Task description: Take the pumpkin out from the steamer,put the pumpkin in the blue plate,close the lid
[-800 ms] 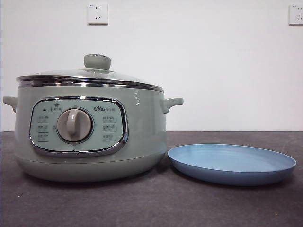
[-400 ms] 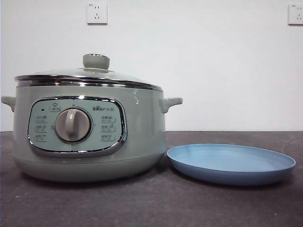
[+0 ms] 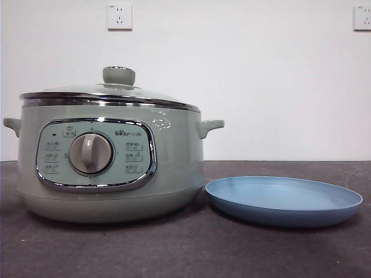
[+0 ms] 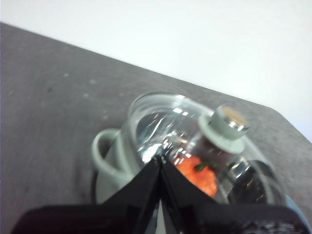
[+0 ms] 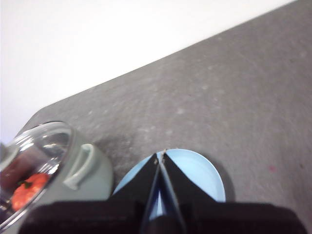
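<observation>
One steamer, one lid seated on it and one plate just beside it show in front, while only the wrist views reveal the single pumpkin under the glass and both grippers, left and right, jaws pressed together, empty, above them.

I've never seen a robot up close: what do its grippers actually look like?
Both the left gripper and the right gripper look alike: two flat matte black jaws tapering to a thin point from a wide black base. No cables or markings show.
</observation>
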You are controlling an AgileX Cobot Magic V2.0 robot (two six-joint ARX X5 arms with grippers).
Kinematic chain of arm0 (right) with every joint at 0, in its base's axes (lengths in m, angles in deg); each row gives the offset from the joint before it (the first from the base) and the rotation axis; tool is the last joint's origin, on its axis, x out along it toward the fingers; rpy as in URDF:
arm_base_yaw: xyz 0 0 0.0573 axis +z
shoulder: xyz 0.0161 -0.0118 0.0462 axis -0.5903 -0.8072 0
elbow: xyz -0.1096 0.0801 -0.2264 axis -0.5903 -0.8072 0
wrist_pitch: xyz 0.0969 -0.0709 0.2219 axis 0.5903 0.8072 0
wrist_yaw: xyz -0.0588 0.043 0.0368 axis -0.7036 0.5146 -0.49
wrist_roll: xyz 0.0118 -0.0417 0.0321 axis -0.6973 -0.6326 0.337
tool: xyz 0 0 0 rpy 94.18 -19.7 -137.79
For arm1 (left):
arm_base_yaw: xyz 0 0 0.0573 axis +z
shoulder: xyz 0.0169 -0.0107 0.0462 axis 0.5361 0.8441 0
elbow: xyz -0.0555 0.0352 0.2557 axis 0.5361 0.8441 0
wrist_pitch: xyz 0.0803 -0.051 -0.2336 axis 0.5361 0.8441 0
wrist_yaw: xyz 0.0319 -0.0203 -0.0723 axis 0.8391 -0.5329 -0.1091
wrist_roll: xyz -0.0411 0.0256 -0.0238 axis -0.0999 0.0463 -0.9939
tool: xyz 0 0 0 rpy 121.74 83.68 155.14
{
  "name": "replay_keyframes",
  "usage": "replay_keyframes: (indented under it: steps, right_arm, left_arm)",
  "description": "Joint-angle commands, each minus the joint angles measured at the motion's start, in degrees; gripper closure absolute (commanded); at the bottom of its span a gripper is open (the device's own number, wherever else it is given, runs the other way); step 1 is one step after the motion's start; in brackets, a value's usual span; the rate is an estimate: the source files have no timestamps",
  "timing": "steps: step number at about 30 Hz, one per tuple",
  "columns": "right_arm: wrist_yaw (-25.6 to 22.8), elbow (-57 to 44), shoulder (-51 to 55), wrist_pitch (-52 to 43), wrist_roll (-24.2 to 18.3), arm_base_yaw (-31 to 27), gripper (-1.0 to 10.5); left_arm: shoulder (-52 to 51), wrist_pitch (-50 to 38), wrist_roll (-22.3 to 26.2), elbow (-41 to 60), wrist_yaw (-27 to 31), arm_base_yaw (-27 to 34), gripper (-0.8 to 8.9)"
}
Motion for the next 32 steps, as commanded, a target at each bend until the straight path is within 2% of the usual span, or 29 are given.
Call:
replay_keyframes:
  steps: [1,10,12,16,20,23,24,27,29,32]
  right_arm:
    - [1.9,5.3,-4.2,0.9,-5.0,-0.1,9.6]
    - [1.9,24.1,-18.9,12.3,-14.9,-0.1,9.6]
    - [3.5,27.6,-21.7,14.6,-17.4,-0.1,9.6]
    - [8.0,31.6,-25.9,17.8,-19.0,-0.1,9.6]
    - [8.6,32.1,-28.1,18.1,-19.0,-0.1,9.6]
    - [9.5,32.1,-29.0,18.6,-18.9,-0.1,8.6]
    - [9.2,32.1,-29.2,18.8,-18.9,-0.1,7.9]
    - [9.2,32.1,-29.5,19.3,-18.8,-0.1,5.7]
    - [9.2,32.1,-29.5,19.3,-18.3,-0.1,4.9]
    - [9.3,32.1,-29.5,19.4,-18.2,-0.1,4.9]
  left_arm:
    - [4.6,0.7,4.0,-4.8,-2.9,0.0,8.22]
    - [21.0,9.4,10.8,-22.1,-16.2,0.0,8.22]
    - [24.0,11.7,12.5,-25.4,-17.9,-0.3,8.22]
    - [27.9,15.9,15.4,-30.0,-18.4,-1.9,8.22]
    - [30.1,17.9,17.4,-32.3,-18.0,-4.2,8.22]
    - [30.4,17.9,17.4,-32.3,-17.6,-5.8,8.0]
    - [30.6,17.8,17.3,-32.3,-17.1,-6.4,7.39]
    - [30.9,17.5,16.2,-32.3,-12.5,-8.3,3.85]
    - [31.3,16.8,16.2,-32.3,-10.3,-9.7,3.68]
    - [32.5,15.1,15.4,-32.8,-10.1,-11.6,3.68]
